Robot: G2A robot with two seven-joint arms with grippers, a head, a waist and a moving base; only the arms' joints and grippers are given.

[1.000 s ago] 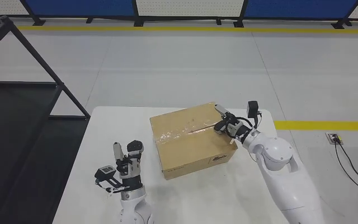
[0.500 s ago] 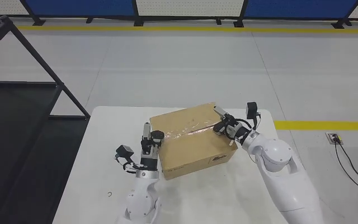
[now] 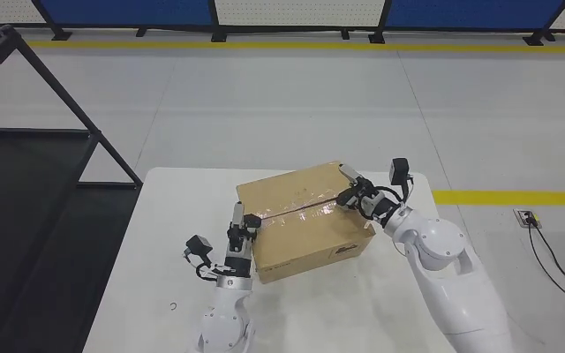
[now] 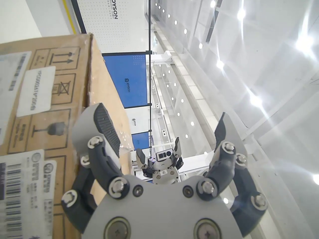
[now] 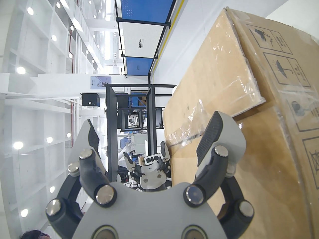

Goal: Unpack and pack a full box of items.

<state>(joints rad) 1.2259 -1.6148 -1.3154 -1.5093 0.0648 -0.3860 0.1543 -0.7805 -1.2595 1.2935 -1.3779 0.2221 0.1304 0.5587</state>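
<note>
Cardboard box point(image 3: 300, 221) sits on the white bench point(image 3: 159, 229), toward the far side and a little right of middle, turned at a slight angle to the bench edges. Flaps are down. Clear tape point(image 3: 296, 210) runs along the top seam, wrinkled and shiny.

Left claw point(image 4: 162, 115): fingers spread wide, nothing held. It stands at the middle of the box's left end, pointing up. One ribbed pad point(image 4: 106, 125) lies close against the top edge of the box side; cannot tell if it touches. The other finger is out in open air. That side of the box carries printed handling marks, a white label point(image 4: 36, 89) and a barcode sticker point(image 4: 22, 175).

Right claw point(image 5: 152, 123): also wide open, empty. It is at the far-right end of the box, level with the top edge. One pad point(image 5: 209, 135) sits just over the place where the tape folds down from the seam onto the end face; contact unclear. The other finger is clear of the box.

The box lies between the two claws, which face each other across it. A small dark speck point(image 3: 173, 306) lies on the bench near the front left, well apart from the box and too small to identify.
</note>
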